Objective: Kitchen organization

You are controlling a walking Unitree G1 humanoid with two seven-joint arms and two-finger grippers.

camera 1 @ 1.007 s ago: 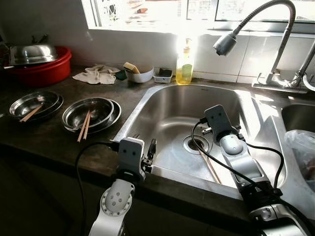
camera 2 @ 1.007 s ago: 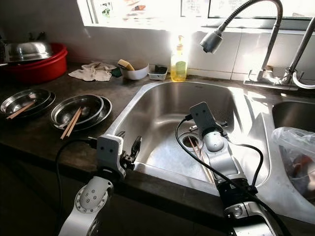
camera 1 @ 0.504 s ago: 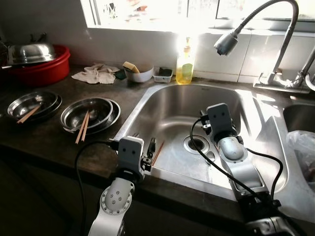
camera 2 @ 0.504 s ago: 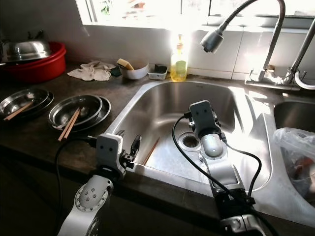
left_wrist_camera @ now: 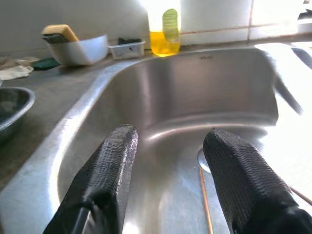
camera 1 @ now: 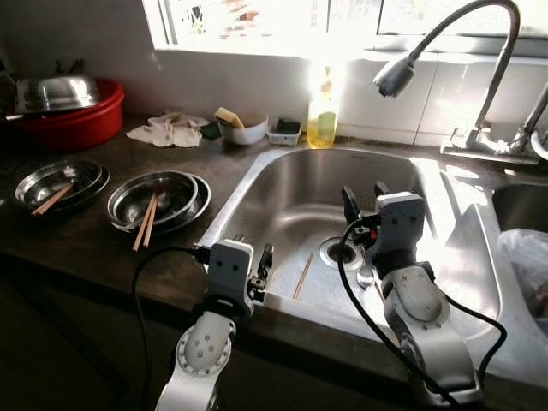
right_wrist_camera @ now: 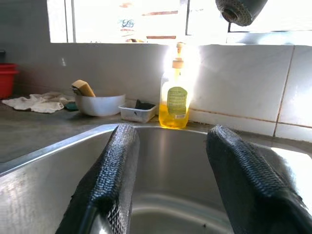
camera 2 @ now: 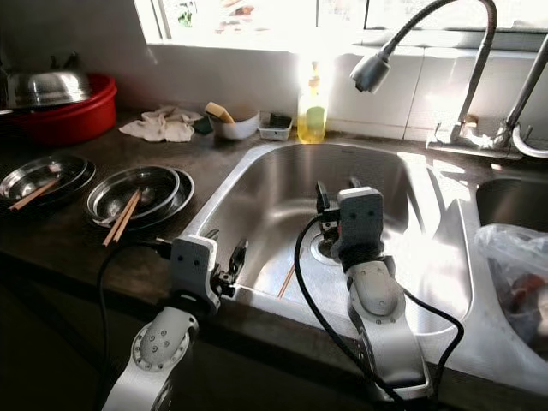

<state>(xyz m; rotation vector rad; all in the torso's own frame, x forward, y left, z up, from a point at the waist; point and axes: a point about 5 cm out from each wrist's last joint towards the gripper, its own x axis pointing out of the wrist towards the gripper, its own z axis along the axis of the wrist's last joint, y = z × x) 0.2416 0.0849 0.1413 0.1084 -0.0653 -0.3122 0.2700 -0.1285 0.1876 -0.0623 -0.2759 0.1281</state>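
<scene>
The steel sink (camera 1: 282,184) is set into a dark table (camera 1: 94,240) under a bright window. Two chopsticks lie loose on the sink floor, one mostly hidden by the right arm, the other slanting from the near wall toward the drain (camera 1: 341,252); it touches neither tool.

The left tool (camera 1: 264,261) hangs at the sink's near rim, fingers (left_wrist_camera: 109,170) spread with nothing between them — the left wrist view looks past them into the basin and shows the chopsticks (left_wrist_camera: 204,204) on the floor beyond. The right tool (camera 1: 360,205) is held above the middle of the basin, pointing toward the back wall; its fingers (right_wrist_camera: 114,180) are likewise spread and carry nothing.

On the table to the left stand two metal bowls on plates: the nearer bowl (camera 1: 154,195) holds a pair of chopsticks (camera 1: 145,221), the farther bowl (camera 1: 58,180) a further chopstick or pair — which, cannot be told. Behind them: a red basin (camera 1: 81,120) with a steel lid (camera 1: 53,91), a rag (camera 1: 167,131), a white bowl with a sponge (camera 1: 240,127), a small tray (camera 1: 282,131) and a soap bottle (camera 1: 322,116). The faucet (camera 1: 445,47) arches over the sink's right side. A plastic bag (camera 1: 524,253) sits at the far right.
</scene>
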